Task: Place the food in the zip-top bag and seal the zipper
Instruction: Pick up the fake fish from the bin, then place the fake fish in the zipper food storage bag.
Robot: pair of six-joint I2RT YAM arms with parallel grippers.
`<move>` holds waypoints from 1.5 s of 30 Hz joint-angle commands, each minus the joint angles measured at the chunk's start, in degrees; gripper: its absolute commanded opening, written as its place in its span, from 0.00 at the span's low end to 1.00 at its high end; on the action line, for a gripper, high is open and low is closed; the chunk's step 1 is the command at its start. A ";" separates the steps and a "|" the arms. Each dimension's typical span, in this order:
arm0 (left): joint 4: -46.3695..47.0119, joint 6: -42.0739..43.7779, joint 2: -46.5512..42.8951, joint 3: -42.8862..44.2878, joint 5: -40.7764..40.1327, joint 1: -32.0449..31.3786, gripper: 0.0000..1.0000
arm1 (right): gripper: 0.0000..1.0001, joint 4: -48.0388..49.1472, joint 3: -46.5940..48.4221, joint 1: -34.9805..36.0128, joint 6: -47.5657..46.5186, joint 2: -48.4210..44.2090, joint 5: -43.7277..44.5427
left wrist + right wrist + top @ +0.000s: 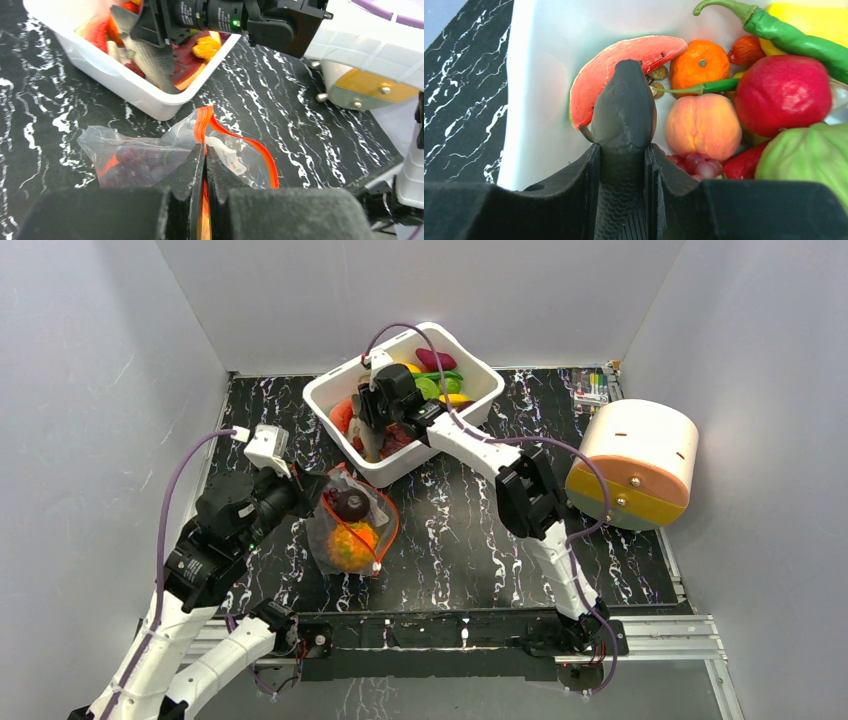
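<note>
The clear zip-top bag (352, 522) lies left of centre with its red-orange zipper (239, 141) gaping open. Inside it are a spiky orange pineapple (353, 544) and purple grapes (131, 162). My left gripper (205, 150) is shut on the bag's zipper edge and holds the mouth up. My right gripper (623, 150) is shut on a grey toy fish (623, 120) and holds it head up over the white tub (330, 400). The fish also shows in the left wrist view (150, 55). In the tub lie a watermelon slice (624, 55), an orange fruit (700, 62) and a peach (701, 125).
The tub also holds a red pomegranate (781, 87), green peppers (794, 35), a green vegetable (809, 160) and red grapes (694, 162). A white and yellow cylinder (635, 462) lies at the right edge. A small clear box (590, 390) sits at the back right.
</note>
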 commanded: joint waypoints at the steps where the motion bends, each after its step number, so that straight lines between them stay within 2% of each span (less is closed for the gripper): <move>1: 6.22 -2.17 0.00 2.26 7.42 -0.24 0.00 | 0.14 2.30 -2.46 -0.04 0.53 -8.02 1.52; 12: 10.65 -7.08 2.77 0.62 10.23 -0.20 0.00 | 0.14 3.52 -10.30 -0.09 -1.61 -17.27 4.69; 26: 10.51 -8.23 5.45 -2.24 5.39 -0.19 0.00 | 0.13 5.40 -18.35 -0.09 -2.51 -30.41 8.02; 37: 10.53 -8.95 6.78 -2.95 1.70 -0.19 0.00 | 0.13 10.96 -38.02 0.75 5.26 -51.70 6.75; 45: 11.73 -10.22 7.51 -3.38 2.31 -0.22 0.00 | 0.13 17.71 -49.48 3.35 15.10 -62.38 3.09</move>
